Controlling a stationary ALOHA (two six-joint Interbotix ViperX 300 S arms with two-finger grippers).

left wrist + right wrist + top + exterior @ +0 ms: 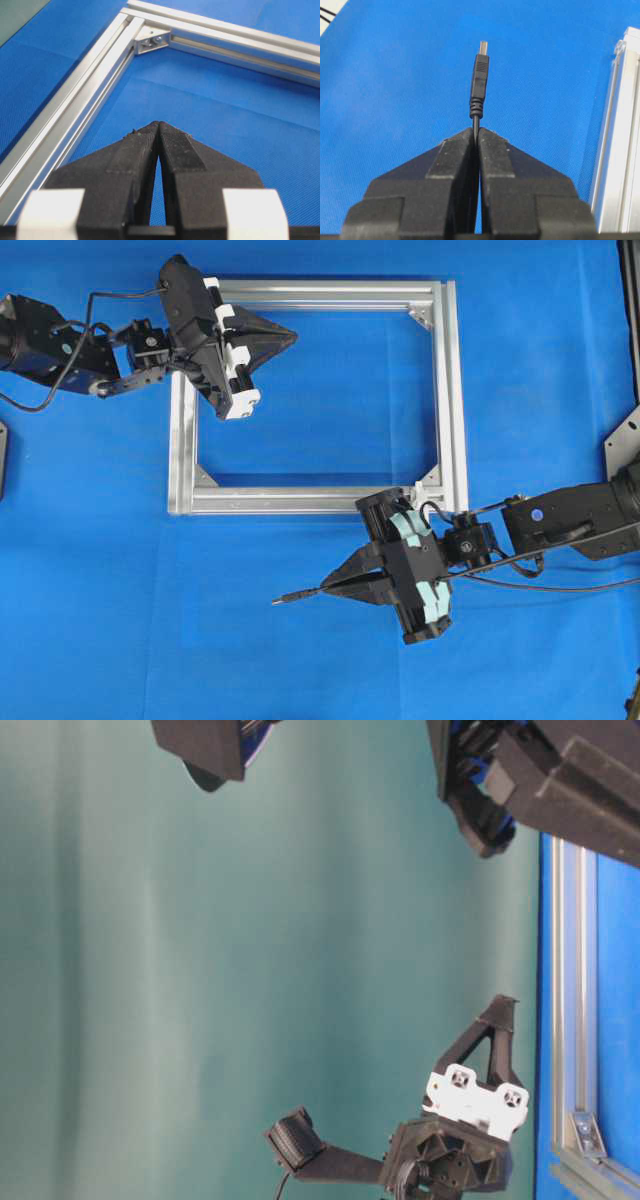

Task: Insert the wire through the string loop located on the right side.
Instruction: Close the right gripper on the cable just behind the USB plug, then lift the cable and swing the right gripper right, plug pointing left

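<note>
Readable text: none in any view.
Blue table cover (300, 660): plain, no print or marks.
Aluminium frame (455, 390): bare metal, no numbers or labels.
Corner bracket (152, 42): a screw head only, no stamp that can be read.
Left gripper (159, 131): black fingers and white blocks, no brand or lettering.
Right gripper (476, 135): black fingers, no lettering.
Wire (479, 80): the black plug housing carries no legible logo or symbol.
Arm housings: a small blue dot on the right arm (537, 513) and a teal dot on the left arm (66, 347), neither bearing characters.
Green backdrop (200, 970): plain.
</note>
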